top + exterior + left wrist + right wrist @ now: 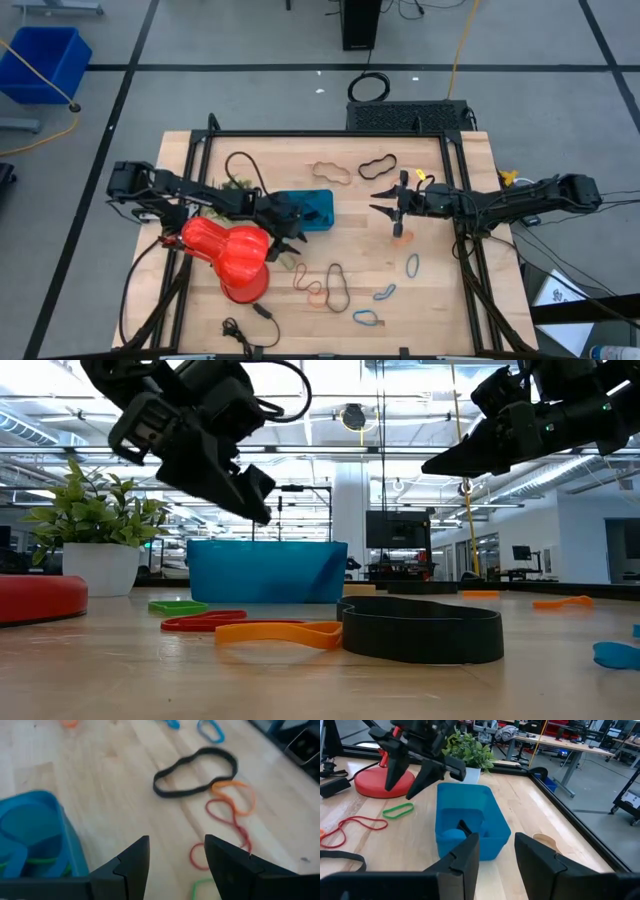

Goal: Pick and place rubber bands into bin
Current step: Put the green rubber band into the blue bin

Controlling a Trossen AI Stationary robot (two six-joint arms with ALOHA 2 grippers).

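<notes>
The teal bin (312, 209) stands on the table's middle; it also shows in the right wrist view (470, 817) and holds blue, green and black bands. My left gripper (289, 233) hovers open and empty at the bin's near left corner, above the table (177, 865). My right gripper (383, 202) hovers open and empty to the right of the bin, pointing at it (497, 855). Loose rubber bands lie flat on the table: a black one (195, 772), an orange one (235, 795), a red one (225, 820), a green one (398, 810), and a tan one (330, 172).
A red desk lamp stands by my left arm. A potted green plant (95, 535) stands at the far left. A black cable (243, 165) lies at the near left of the table. Blue bands (412, 265) lie near right. A blue crate (45, 62) is on the floor.
</notes>
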